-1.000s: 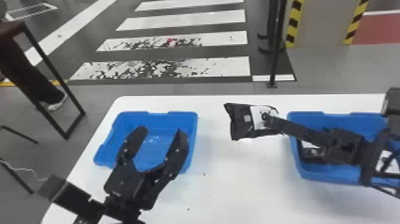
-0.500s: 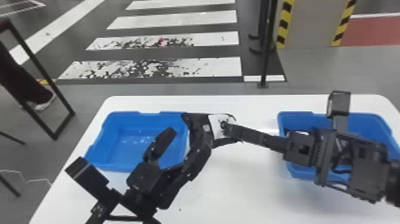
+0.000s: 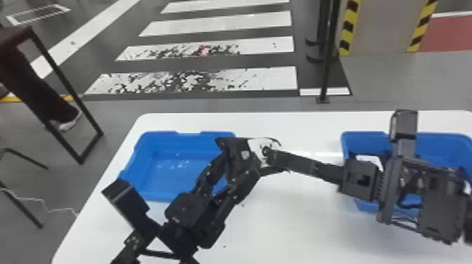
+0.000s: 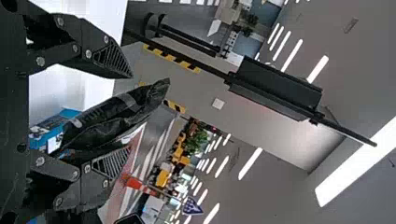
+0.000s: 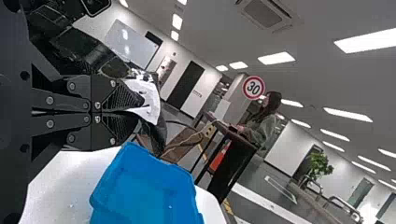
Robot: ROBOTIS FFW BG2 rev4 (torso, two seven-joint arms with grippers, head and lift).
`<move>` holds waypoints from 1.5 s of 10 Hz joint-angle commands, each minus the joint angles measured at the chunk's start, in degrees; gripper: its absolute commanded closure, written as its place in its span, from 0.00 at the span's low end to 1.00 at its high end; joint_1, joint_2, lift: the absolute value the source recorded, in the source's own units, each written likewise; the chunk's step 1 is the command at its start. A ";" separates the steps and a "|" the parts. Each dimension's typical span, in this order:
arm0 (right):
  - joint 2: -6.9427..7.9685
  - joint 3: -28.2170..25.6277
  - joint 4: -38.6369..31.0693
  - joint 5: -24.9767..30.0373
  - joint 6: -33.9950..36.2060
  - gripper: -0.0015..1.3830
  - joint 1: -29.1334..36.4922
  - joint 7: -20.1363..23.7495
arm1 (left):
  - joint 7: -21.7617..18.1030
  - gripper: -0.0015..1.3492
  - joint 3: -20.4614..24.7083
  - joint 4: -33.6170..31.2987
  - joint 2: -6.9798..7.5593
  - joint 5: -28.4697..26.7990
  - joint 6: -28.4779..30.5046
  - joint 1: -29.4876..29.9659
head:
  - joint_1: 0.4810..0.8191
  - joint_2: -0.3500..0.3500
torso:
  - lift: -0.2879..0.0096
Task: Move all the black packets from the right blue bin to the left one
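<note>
Black packet [image 3: 240,152] is near left bin [image 3: 168,172], another [image 3: 371,160] (obscured) in right bin [image 3: 439,147].

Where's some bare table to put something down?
The white table is bare nearest the robot, between its arms, and beyond the black packet. The left blue bin looks free inside. It's crowded at the packet, with left claw and right claw there, and the right arm crosses the right blue bin.

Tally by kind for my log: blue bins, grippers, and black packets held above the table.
Blue bins: 2
Grippers: 2
Black packet held above the table: 1
Total: 5
</note>
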 commanded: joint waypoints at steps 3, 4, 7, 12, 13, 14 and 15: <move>0.00 1.26 1.60 -0.54 -0.97 0.84 -0.58 0.00 | 0.03 0.90 0.81 -1.06 -0.10 -1.19 0.77 0.28 | 0.63 0.77 | 0.50; 0.00 1.49 2.16 -1.22 -1.11 0.82 -0.58 0.00 | 0.29 0.90 1.04 -1.06 -0.10 -1.65 -0.21 0.14 | 0.63 0.78 | 0.50; -0.26 0.81 2.44 -0.08 -1.39 0.21 1.67 0.53 | 5.74 0.90 4.36 5.69 -1.33 -9.31 -4.99 -4.64 | 0.63 0.83 | 0.50; -0.88 -2.28 0.19 5.86 -0.69 0.11 3.22 0.70 | 11.54 0.09 12.81 23.13 -2.04 -33.19 -9.92 -15.47 | 0.63 1.00 | 0.50; -0.88 -4.22 -1.08 9.18 -0.55 0.11 4.06 0.70 | 10.57 0.00 12.92 22.01 -2.13 -29.87 -13.85 -14.07 | 0.63 1.00 | 0.50; -0.88 -6.05 -1.50 12.83 -0.55 0.11 4.49 0.61 | 9.61 0.12 12.81 17.23 -2.30 -27.13 -14.42 -11.53 | 0.63 1.00 | 0.50; -0.79 -8.22 -3.18 18.09 -0.55 0.11 5.05 -0.18 | 8.99 0.19 12.47 11.46 -2.56 -25.19 -13.99 -8.72 | 0.63 0.97 | 0.50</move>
